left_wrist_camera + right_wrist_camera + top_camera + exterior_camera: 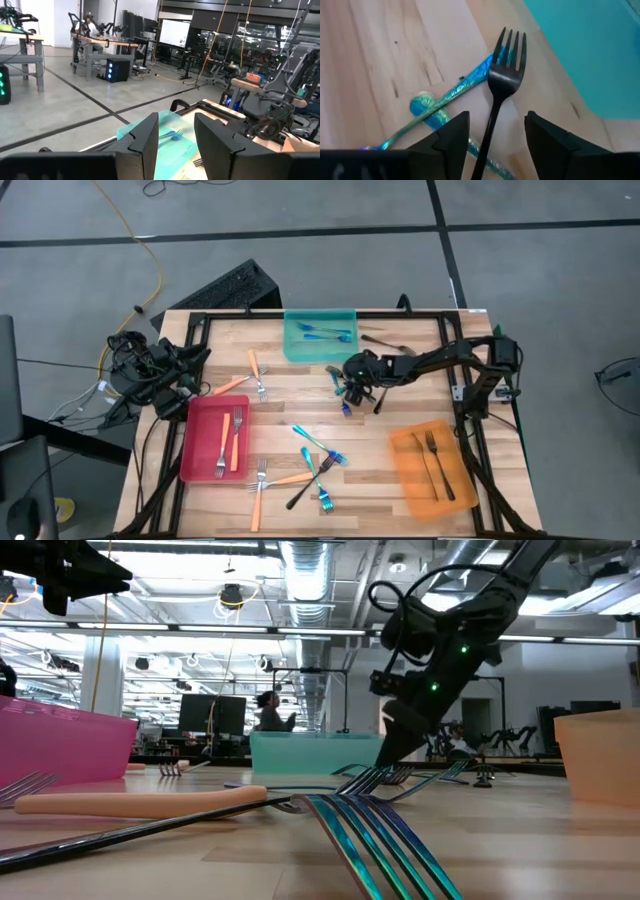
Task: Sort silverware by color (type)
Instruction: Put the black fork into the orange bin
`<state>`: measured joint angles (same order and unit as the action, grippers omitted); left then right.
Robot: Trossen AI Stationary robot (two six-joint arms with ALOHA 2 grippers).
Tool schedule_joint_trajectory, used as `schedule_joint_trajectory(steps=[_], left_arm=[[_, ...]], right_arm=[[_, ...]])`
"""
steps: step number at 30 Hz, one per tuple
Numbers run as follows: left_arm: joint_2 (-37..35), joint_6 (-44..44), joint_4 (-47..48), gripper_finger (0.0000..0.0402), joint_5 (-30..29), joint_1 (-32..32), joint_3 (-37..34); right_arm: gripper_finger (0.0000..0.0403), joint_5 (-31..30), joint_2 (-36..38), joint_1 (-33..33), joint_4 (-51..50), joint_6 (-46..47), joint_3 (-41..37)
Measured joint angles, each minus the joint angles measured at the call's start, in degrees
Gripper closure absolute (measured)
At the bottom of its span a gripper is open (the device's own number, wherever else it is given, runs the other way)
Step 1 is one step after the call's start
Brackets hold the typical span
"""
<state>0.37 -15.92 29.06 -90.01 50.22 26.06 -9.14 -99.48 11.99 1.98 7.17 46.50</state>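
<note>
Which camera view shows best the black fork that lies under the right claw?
The right wrist view: the black fork fills the frame, lying across a blue fork between the open right claw. In the high view the arm mostly hides it. In the low view it cannot be picked out. The left wrist view shows only its tines.

A wooden bench [300, 395] stands on a grey floor [540, 290]. Three flat trays lie on it: a teal tray [298, 348] at twelve o'clock, a red tray [200, 445] at eight o'clock, and an orange tray [410, 472] at four o'clock. A yellow cable [150, 260] runs across the floor at eleven o'clock. Far behind the bench, a person [270, 710] sits by a monitor [215, 712].
</note>
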Motion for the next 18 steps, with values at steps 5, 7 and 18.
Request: schedule_joint_trajectory(steps=[5,7,18], left_arm=[[0.0,0.0,0.0,0.0289,0.0,0.0,0.0],[0.0,0.0,0.0,0.0289,0.0,0.0,0.0],[0.0,0.0,0.0,0.0289,0.0,0.0,0.0]], right_arm=[[0.0200,0.0,-1.2,0.5,0.0,0.1,0.6],[0.0204,0.0,-1.2,0.5,0.3,0.5,0.7],[0.0238,0.0,-1.2,2.4,-2.7,3.1,0.6]])
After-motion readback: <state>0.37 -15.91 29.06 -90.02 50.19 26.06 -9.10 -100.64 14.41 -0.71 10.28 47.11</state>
